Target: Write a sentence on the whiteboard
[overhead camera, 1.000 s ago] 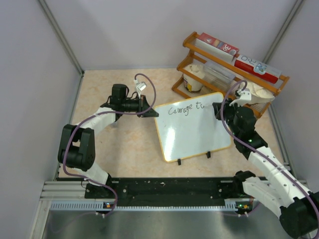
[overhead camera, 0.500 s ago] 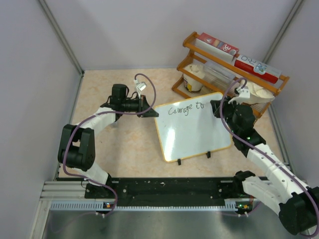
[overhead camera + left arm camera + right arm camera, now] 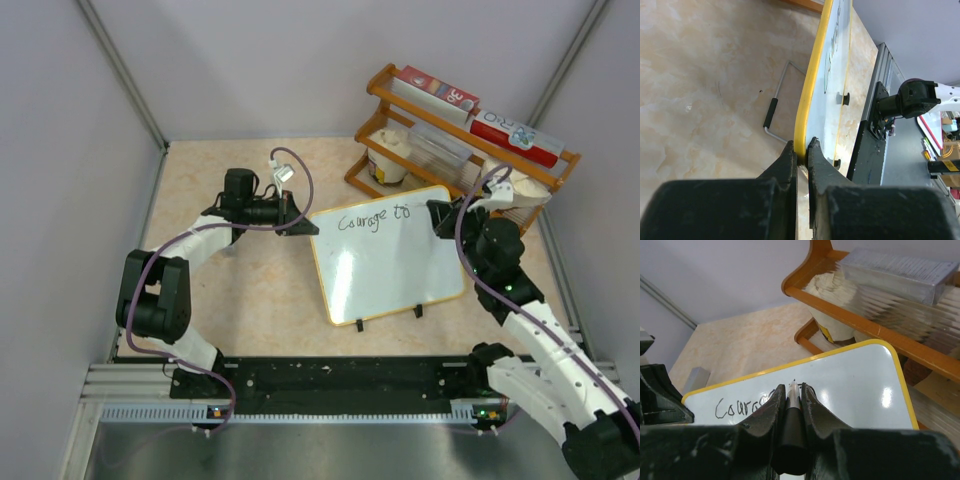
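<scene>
My right end effector (image 3: 791, 388) clamped around a black marker (image 3: 790, 445), pale tip at the glossy whiteboard (image 3: 850, 385), I read "Coura" of the sentence (image 3: 737, 407) left of the fingers, wooden rack (image 3: 865, 327) just behind the board, marbled table (image 3: 745, 340) beyond.
</scene>
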Controlling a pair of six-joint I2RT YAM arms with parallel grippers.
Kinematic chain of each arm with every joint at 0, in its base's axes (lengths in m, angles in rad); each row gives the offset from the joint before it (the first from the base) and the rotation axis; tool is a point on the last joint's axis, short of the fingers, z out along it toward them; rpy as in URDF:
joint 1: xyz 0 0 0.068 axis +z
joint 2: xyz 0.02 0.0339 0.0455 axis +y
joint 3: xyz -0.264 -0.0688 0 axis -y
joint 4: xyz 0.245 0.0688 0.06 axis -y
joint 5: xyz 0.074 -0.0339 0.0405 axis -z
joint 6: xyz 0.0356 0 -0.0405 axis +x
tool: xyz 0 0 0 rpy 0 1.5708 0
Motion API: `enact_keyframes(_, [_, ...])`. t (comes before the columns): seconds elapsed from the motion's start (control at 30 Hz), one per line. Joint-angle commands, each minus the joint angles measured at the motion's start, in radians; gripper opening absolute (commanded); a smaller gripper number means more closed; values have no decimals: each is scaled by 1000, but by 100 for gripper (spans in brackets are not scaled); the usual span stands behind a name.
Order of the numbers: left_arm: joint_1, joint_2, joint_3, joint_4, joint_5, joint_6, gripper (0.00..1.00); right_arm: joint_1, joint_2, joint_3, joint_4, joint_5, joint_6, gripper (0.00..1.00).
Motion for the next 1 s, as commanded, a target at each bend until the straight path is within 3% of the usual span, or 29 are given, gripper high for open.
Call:
enact_keyframes(0.0, [-56, 26, -37, -50, -89, 206, 0, -14, -72, 17, 2, 15, -20, 0])
enact_keyframes(0.37, [-57, 16, -50, -27, -103, 193, 0, -14, -170, -47, -50, -94, -81, 0])
enact_keyframes(0.67, [-56, 4, -57, -19, -112, 187, 0, -13, -132, -41, -39, -168, -82, 0])
enact_keyframes(0.97, [-56, 1, -63, -10, -115, 180, 0, 130, -81, -21, -19, -77, -109, 0])
